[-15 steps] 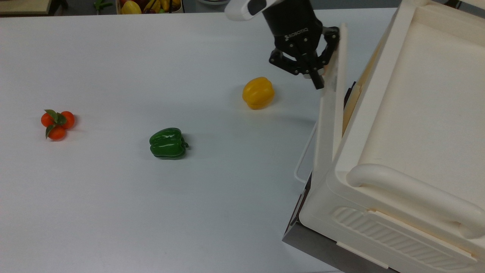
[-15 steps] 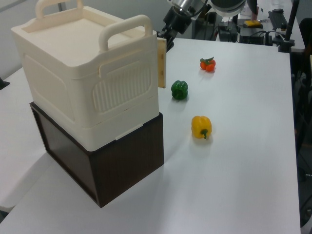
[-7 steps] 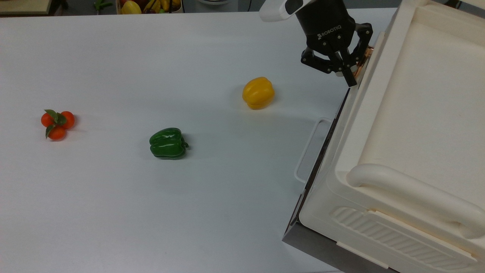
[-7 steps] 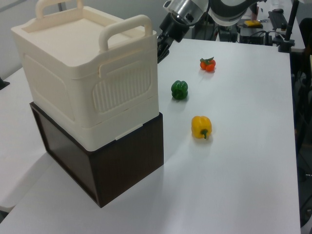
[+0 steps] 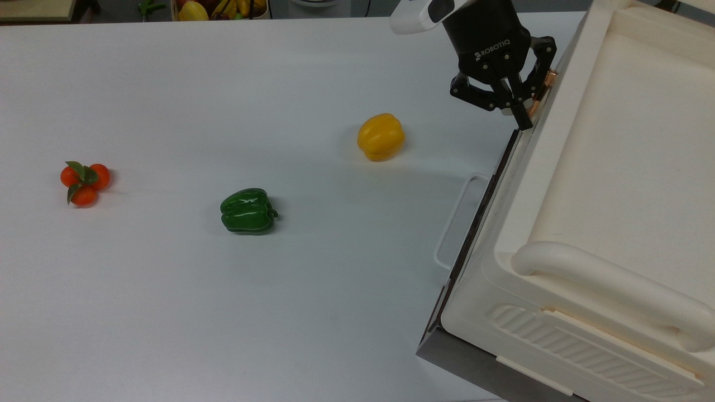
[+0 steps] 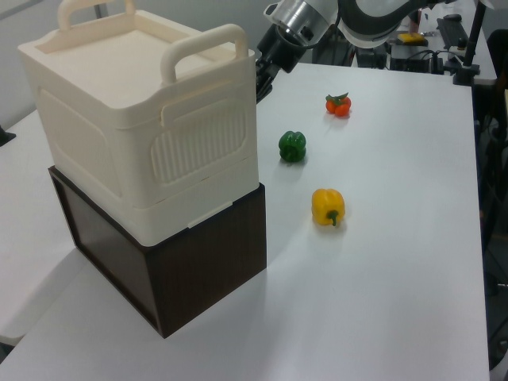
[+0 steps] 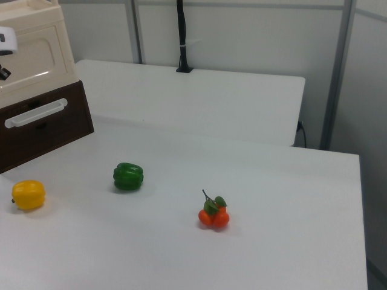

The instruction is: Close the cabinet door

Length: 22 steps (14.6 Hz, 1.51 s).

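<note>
The cream cabinet (image 5: pixel 614 167) stands on a dark brown base at the top view's right. Its cabinet door (image 7: pixel 35 57), a cream panel with a recessed inset, lies flush in the cabinet's front. The door's small copper handle (image 5: pixel 542 92) shows at the far end of the front edge. My gripper (image 5: pixel 522 116) is shut, its black fingertips (image 5: pixel 525 121) pressed against the door right beside that handle. In the left view the gripper (image 6: pixel 262 75) sits at the cabinet's (image 6: pixel 143 119) far corner, where the door face is hidden.
A yellow pepper (image 5: pixel 380 136) lies just left of the gripper in the top view, a green pepper (image 5: pixel 247 210) mid-table, and a cluster of small oranges (image 5: pixel 84 181) far left. The brown base (image 7: pixel 42 130) has a drawer with a white bar handle (image 5: pixel 449 223).
The door swung from well ajar to flush with the cabinet front. My gripper moved toward the top view's right with it, staying by the copper handle.
</note>
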Each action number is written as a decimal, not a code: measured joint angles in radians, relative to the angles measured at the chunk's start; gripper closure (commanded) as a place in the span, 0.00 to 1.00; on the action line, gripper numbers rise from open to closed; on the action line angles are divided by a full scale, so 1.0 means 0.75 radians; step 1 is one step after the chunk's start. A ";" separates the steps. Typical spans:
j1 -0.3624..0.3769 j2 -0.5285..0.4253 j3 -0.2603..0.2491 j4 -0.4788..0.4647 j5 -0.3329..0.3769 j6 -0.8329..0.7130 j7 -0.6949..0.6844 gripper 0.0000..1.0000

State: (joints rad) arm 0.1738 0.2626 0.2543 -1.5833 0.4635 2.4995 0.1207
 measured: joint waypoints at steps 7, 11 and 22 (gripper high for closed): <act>-0.068 -0.118 -0.095 -0.004 -0.120 -0.481 0.000 0.30; -0.081 -0.263 -0.222 -0.005 -0.267 -0.898 0.000 0.00; -0.025 -0.485 -0.502 -0.019 -0.444 -1.311 0.001 0.00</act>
State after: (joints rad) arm 0.1549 -0.1012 -0.1219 -1.5976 0.1308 1.5161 0.1212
